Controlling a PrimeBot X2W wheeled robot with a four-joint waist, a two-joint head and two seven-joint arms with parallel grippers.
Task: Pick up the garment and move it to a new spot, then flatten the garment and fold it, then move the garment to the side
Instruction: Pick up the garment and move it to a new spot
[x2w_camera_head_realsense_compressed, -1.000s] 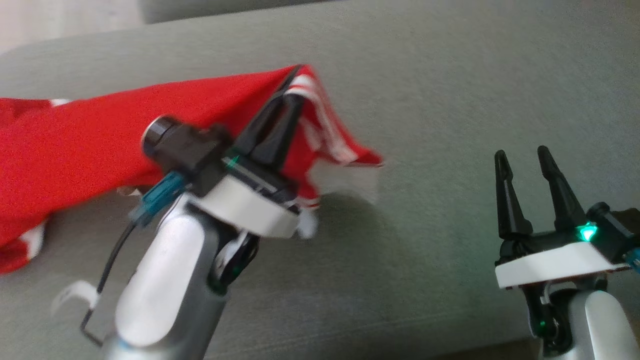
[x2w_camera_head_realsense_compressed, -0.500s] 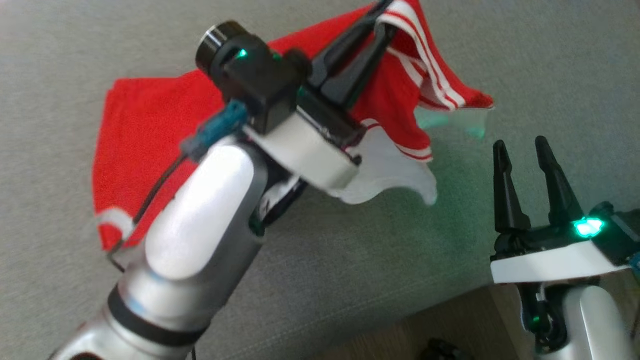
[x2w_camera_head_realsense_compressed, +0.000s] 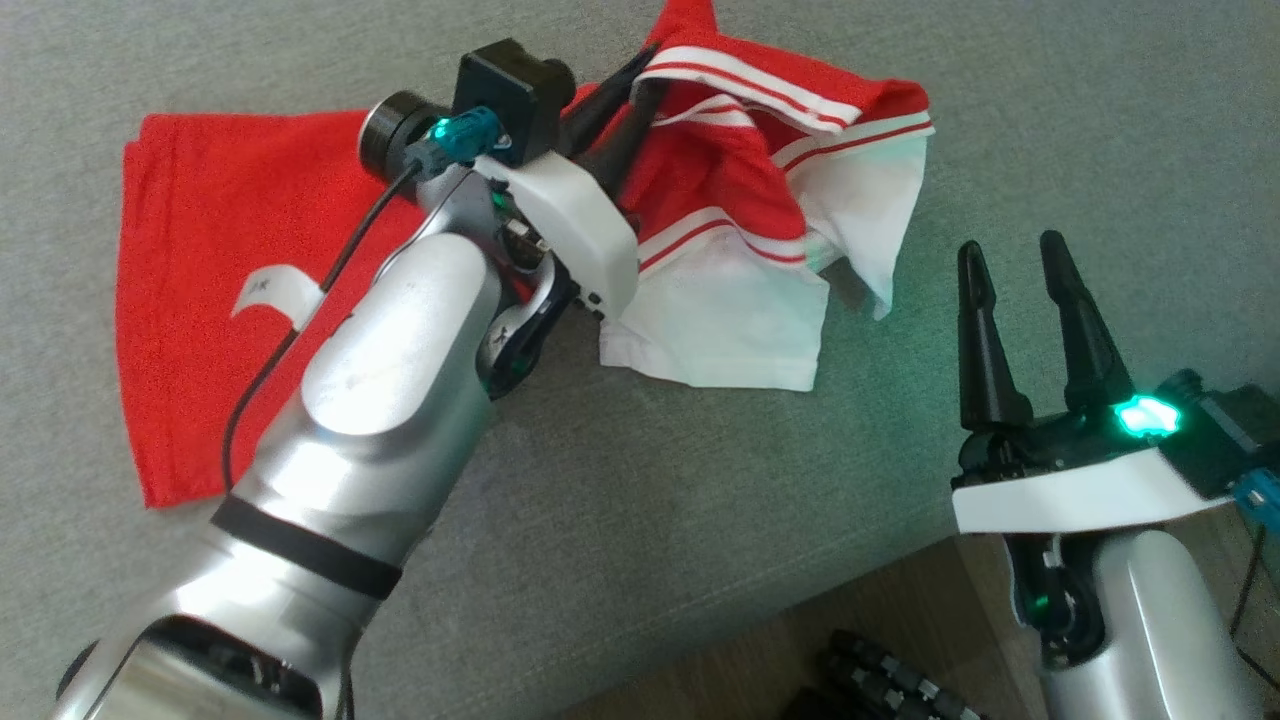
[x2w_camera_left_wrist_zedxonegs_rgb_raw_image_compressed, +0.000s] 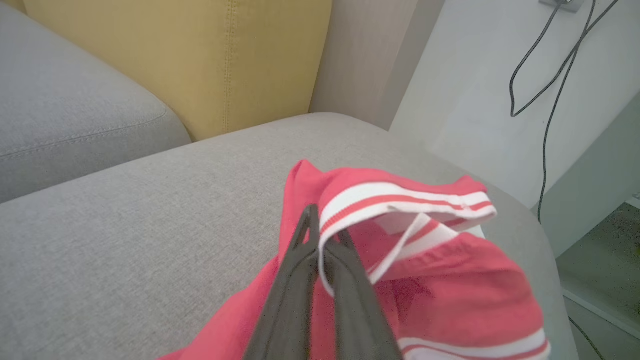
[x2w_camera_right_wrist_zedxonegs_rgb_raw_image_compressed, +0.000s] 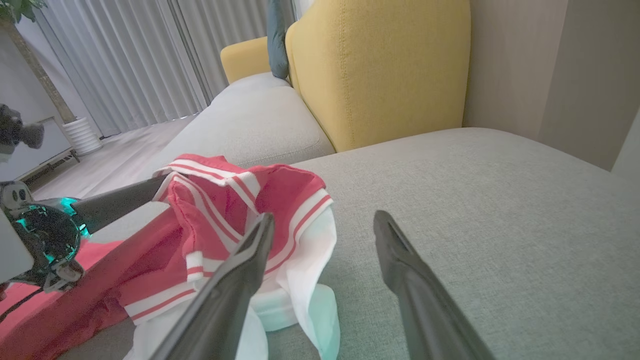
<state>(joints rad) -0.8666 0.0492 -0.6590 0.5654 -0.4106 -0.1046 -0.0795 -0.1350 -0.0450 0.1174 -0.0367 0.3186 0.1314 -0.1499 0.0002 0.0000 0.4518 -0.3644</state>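
On the left, the red part of the garment (x2w_camera_head_realsense_compressed: 190, 300) is lying flat on the grey sofa seat (x2w_camera_head_realsense_compressed: 650, 500), with one straight edge facing the left side. Moving toward the middle, the left gripper (x2w_camera_head_realsense_compressed: 640, 85) is reaching over this flat part. Its two fingers are pressed together and are pinching the striped band (x2w_camera_left_wrist_zedxonegs_rgb_raw_image_compressed: 380, 197) of the garment. The band is being held a little above the seat, so the cloth is rising to the fingers like a small tent.

To the right of that grip, the rest of the garment is falling down in loose folds. A white panel (x2w_camera_head_realsense_compressed: 730, 330) is resting on the seat below the red and white stripes. Further right, the right gripper (x2w_camera_head_realsense_compressed: 1010, 248) is waiting well apart from the cloth. Its fingers are spread wide and are holding nothing.

I am judging that the garment is light, thin and very soft. It is not breaking easily, but it is sagging and bunching wherever it is not supported. The striped band is looking thicker, so it is giving the firmest place to pinch. For flattening, the free gripper is probably needing to take the band at a second place, so the cloth can be stretched between both grips.
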